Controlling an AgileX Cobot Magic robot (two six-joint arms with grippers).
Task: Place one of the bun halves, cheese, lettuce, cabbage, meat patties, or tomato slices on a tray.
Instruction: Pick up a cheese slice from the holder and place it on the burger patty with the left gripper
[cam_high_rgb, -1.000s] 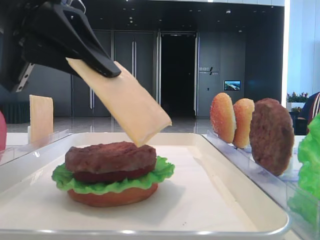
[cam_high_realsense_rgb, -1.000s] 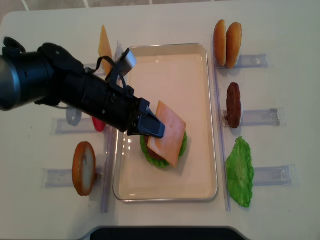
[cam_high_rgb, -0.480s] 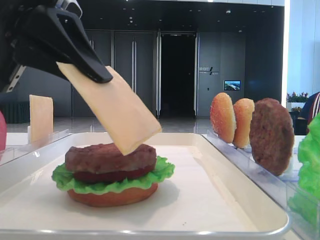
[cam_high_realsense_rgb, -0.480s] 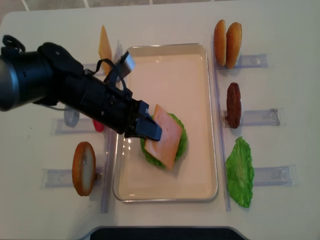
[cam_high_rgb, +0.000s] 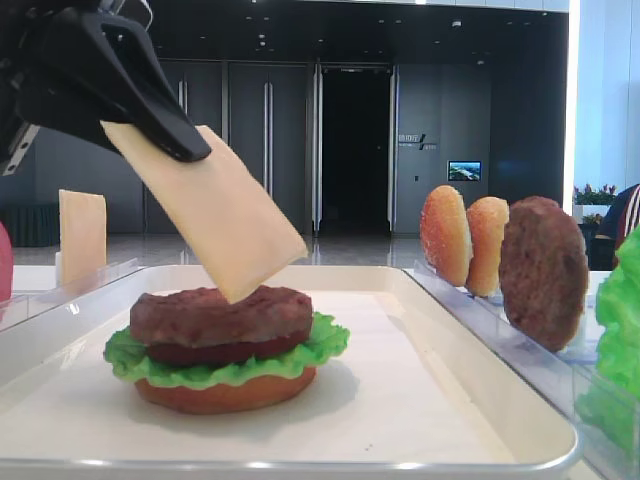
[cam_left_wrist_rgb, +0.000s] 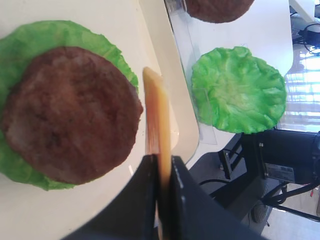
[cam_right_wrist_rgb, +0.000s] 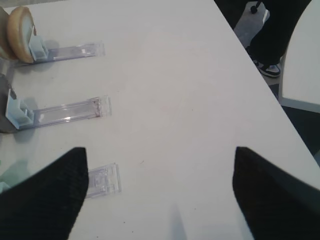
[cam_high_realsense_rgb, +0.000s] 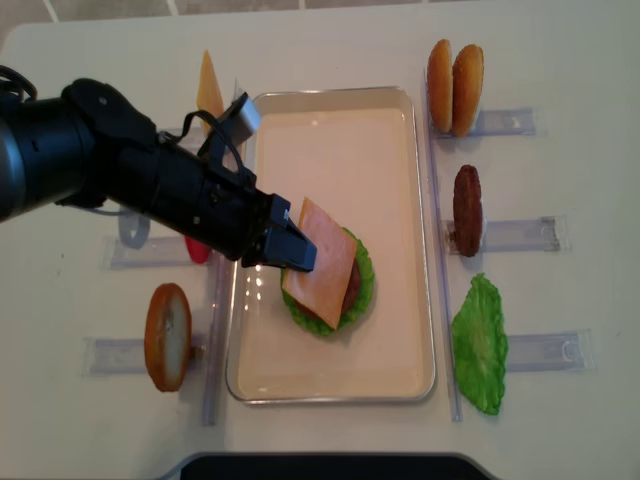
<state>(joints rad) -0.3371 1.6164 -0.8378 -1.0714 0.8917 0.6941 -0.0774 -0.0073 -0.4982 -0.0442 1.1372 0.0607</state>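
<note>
Cheese slice tilted over the patty, held by its upper edge

The left gripper (cam_high_realsense_rgb: 285, 248) has its fingers (cam_high_rgb: 160, 125) clamped on the top edge of the cheese (cam_high_rgb: 210, 215); the slice slopes down and right from them, its low corner just at the meat patty (cam_high_rgb: 220, 315) on the stack near the left side of the tray (cam_high_realsense_rgb: 400, 250). I judge it must be laid flatter over the patty before release. The right gripper (cam_right_wrist_rgb: 160, 195), fingers apart, hangs over bare bench (cam_right_wrist_rgb: 175, 100), farther away
</note>
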